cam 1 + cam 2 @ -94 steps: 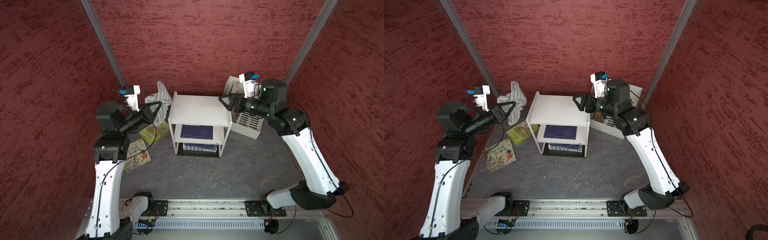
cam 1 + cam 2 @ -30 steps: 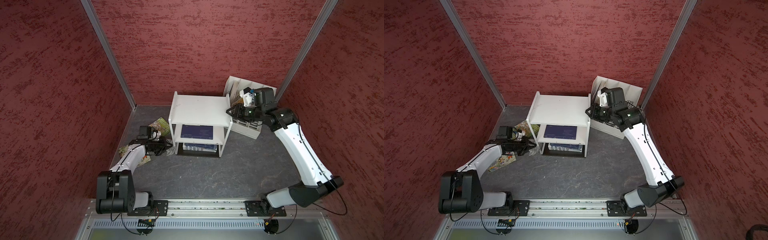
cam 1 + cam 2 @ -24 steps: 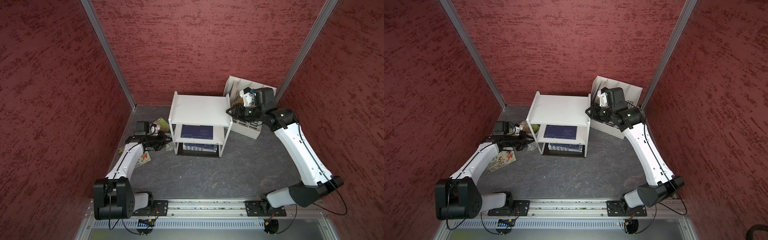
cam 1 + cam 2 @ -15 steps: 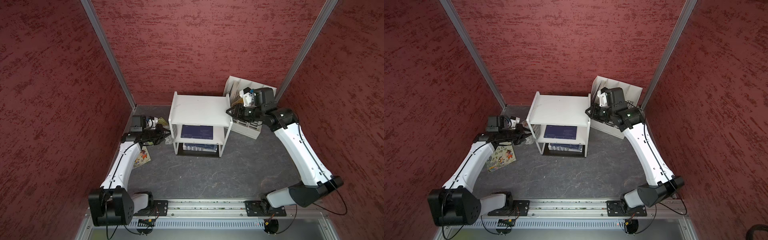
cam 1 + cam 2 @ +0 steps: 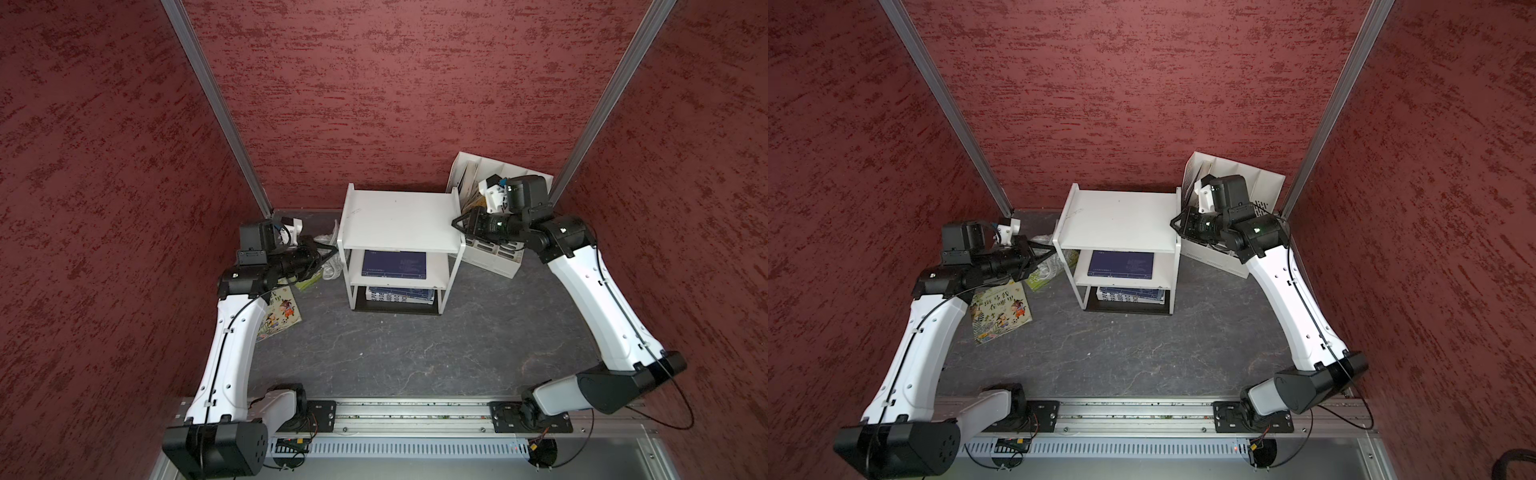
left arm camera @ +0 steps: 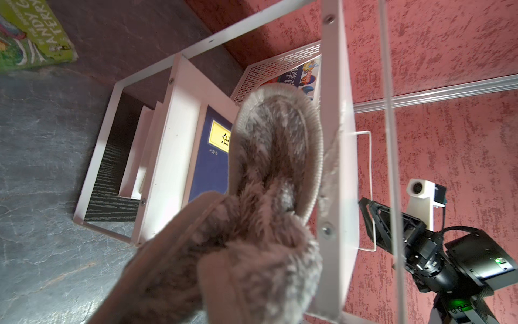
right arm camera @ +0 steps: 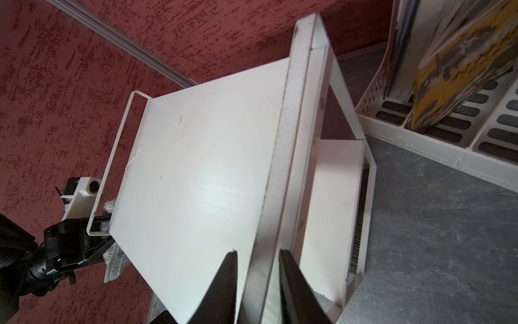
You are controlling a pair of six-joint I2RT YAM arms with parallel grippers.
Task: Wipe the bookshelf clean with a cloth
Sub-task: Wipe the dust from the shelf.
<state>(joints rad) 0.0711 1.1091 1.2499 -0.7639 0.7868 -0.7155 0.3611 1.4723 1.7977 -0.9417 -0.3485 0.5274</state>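
My left claw (image 5: 330, 248) grips the cloth (image 6: 269, 168) left of the bookshelf (image 5: 399, 222); my right claw (image 7: 258, 252) pinches its right rim. A green book (image 6: 33, 36) reads "ANDY", "TERRY".

One bookshelf (image 5: 397, 220), one cloth (image 6: 274, 157), one file holder (image 5: 494, 266) and two books (image 5: 1000, 309) (image 5: 1040, 279) on the floor.

left pincer (image 5: 329, 249) risen, cloth (image 6: 269, 168) up beside bookshelf (image 5: 399, 220)
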